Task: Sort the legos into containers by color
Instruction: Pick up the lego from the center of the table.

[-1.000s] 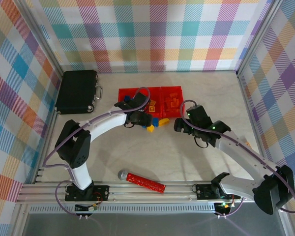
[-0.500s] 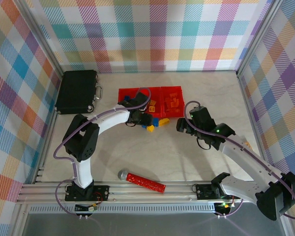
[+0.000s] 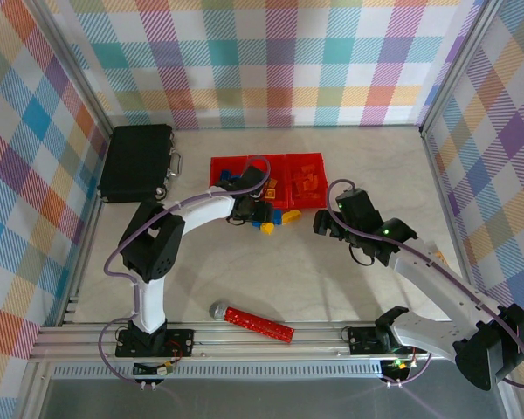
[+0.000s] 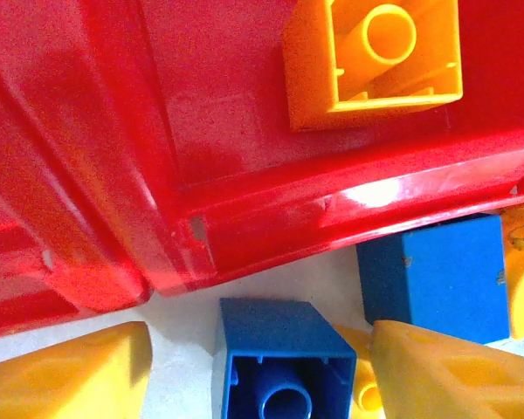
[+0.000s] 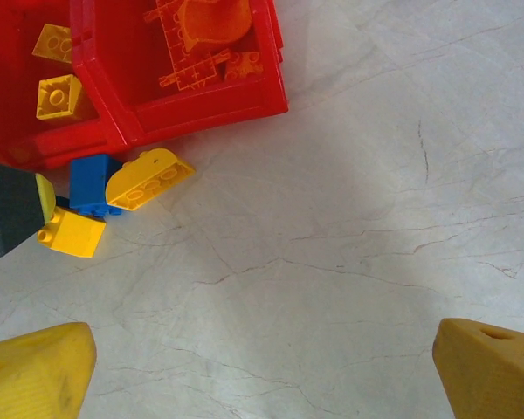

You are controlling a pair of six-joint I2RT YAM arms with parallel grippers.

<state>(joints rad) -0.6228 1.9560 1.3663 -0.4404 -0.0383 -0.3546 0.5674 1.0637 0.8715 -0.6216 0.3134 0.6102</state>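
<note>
Legos [image 3: 290, 215] lie loose at 6 o'clock of red bins [image 3: 284, 156]; left gripper [image 4: 262, 367] spread around a blue brick [image 4: 278, 347], right gripper [image 5: 262, 367] spread above the surface [image 5: 349, 253].

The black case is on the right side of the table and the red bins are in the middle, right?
Not quite. The top external view shows the black case on the left side of the table. The red bins are in the middle.

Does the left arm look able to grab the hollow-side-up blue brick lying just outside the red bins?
Probably yes. The left gripper is open and the blue brick sits between its fingers on the table, just outside the red bins. Nothing covers it, though another blue brick lies close beside it.
</note>
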